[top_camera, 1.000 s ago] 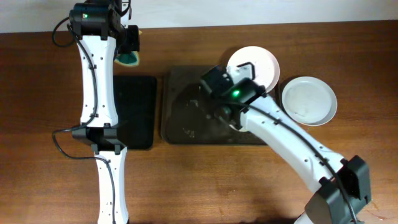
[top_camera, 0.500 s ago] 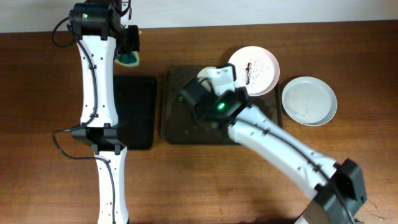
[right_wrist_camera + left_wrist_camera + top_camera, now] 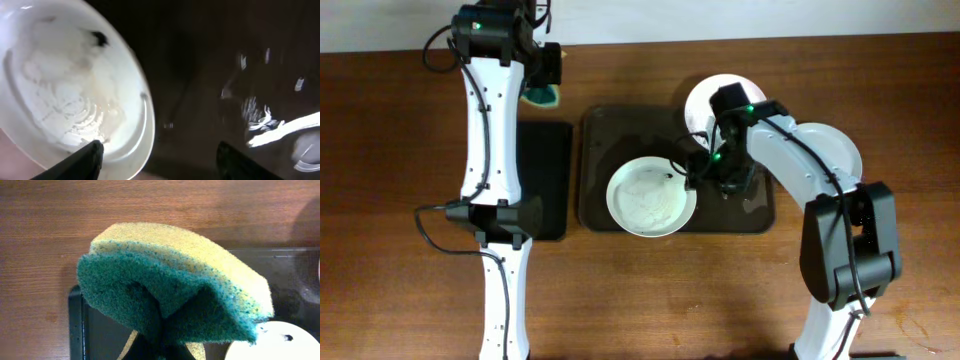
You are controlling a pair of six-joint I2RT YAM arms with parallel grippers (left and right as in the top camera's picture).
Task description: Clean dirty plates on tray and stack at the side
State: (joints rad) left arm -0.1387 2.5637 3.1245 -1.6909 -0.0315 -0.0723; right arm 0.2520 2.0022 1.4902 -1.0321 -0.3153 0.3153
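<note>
Although it looks almost wiped, the front plate (image 3: 645, 200) shows one black speck (image 3: 667, 178) in its far right part. It sits at the front left corner of the tray (image 3: 610, 135), lapping over the front rim. A second plate (image 3: 702, 97) lies at the tray's far right corner, its middle hidden by the right arm (image 3: 790, 160). A third plate (image 3: 850, 150) rests on the bare tabletop (image 3: 910, 110) off the tray's right edge, largely under that arm.

The right gripper (image 3: 692, 172) hovers at the front plate's right rim with its fingers (image 3: 92, 152) spread wide, the rim between them and nothing held. The left gripper (image 3: 545, 85) is near the tabletop's far edge, beyond the small black tray (image 3: 542, 190), clamped on a folded green-and-yellow sponge (image 3: 175, 290).

The step appears to be a finishing wipe of the front plate. To do it well, the right fingers should probably pinch the rim first, since the overhanging plate could rock or slide. The sponge should then land green face flat on the speck, pressing toward the held rim rather than the tray's front edge
</note>
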